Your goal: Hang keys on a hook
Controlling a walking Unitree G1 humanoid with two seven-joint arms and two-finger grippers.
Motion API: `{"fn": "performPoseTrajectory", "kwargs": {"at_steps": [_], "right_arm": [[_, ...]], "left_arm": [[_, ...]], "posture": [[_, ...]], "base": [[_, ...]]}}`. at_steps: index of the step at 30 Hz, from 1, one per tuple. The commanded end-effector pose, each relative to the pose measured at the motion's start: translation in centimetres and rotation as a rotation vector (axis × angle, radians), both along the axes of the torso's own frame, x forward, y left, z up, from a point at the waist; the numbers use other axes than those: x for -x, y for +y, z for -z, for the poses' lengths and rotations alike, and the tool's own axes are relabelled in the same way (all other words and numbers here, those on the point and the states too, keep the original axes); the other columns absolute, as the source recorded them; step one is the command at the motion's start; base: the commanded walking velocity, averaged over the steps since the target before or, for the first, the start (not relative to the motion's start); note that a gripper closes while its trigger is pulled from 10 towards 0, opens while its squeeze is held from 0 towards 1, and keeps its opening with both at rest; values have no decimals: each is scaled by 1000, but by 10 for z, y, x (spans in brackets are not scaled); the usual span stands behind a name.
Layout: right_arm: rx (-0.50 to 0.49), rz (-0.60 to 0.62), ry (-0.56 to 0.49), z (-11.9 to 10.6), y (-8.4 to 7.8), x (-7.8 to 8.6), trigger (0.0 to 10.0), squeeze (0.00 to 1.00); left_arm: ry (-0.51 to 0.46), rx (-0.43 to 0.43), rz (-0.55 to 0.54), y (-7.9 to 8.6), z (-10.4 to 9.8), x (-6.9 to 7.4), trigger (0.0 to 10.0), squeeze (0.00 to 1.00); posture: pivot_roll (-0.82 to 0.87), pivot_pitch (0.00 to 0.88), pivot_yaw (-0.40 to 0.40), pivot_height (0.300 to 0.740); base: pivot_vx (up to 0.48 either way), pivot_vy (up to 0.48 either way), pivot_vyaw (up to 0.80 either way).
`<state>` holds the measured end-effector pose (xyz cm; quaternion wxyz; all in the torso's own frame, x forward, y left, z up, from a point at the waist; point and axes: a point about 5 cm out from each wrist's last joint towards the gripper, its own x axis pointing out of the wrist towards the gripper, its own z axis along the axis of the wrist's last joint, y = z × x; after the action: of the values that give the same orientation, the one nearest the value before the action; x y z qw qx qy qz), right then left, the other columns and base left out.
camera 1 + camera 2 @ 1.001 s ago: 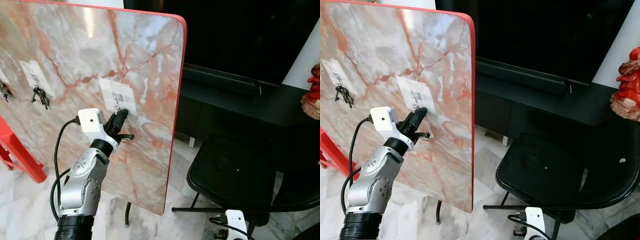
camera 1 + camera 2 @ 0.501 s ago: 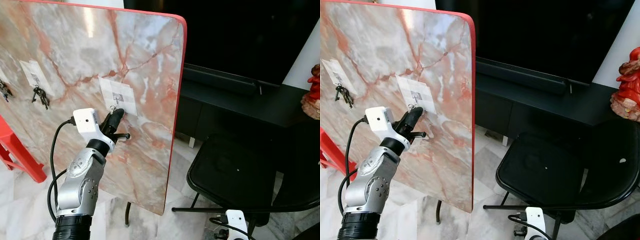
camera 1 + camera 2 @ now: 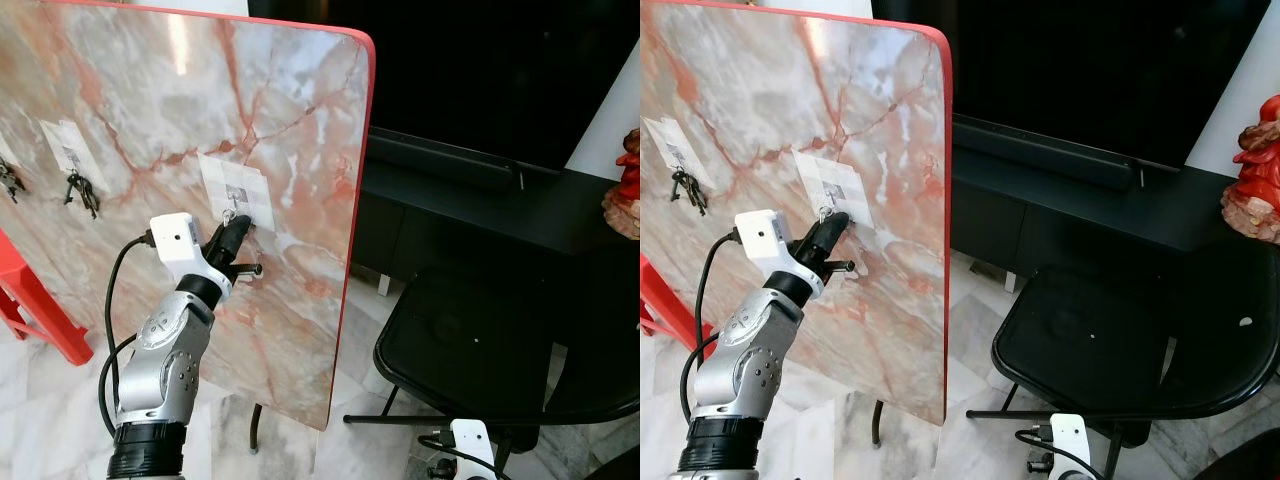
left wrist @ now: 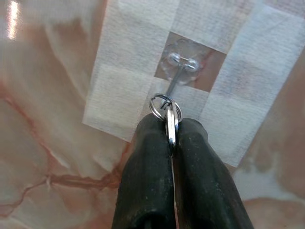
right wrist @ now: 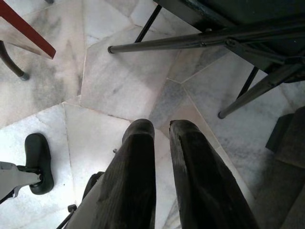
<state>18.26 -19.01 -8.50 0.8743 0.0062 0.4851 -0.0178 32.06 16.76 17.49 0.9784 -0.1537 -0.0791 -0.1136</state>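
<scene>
A marble board stands upright with a white patch that carries a clear hook. My left gripper is raised against this patch, shut on the silver key ring. The ring sits at the lower end of the hook's wire and looks caught on it. In the left eye view the same gripper touches the board just under the patch, and a black part of the gripper sticks out to its right. My right gripper hangs low over the floor with nothing in it.
Two other key bunches hang on hooks further left on the board. A black chair stands to the right, a dark TV cabinet behind it. A red frame is at the lower left. The floor is marble tile.
My left gripper has shifted slightly left and closer to the hook with the key ring still in it. The right arm has not moved.
</scene>
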Motion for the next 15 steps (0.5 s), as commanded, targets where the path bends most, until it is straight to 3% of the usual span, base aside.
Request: {"fn": "performPoseTrajectory", "kwargs": {"at_steps": [1, 15], "right_arm": [[11, -11, 7, -1, -2, -1, 10000, 0], [10, -10, 9, -1, -1, -1, 10000, 0]], "left_arm": [[-10, 5, 11, -2, -8, -6, 10000, 0], [54, -1, 50, -7, 6, -3, 10000, 0]], "posture": [[13, 0, -53, 740], [11, 0, -51, 740]], "base": [[0, 0, 0], [0, 0, 0]]}}
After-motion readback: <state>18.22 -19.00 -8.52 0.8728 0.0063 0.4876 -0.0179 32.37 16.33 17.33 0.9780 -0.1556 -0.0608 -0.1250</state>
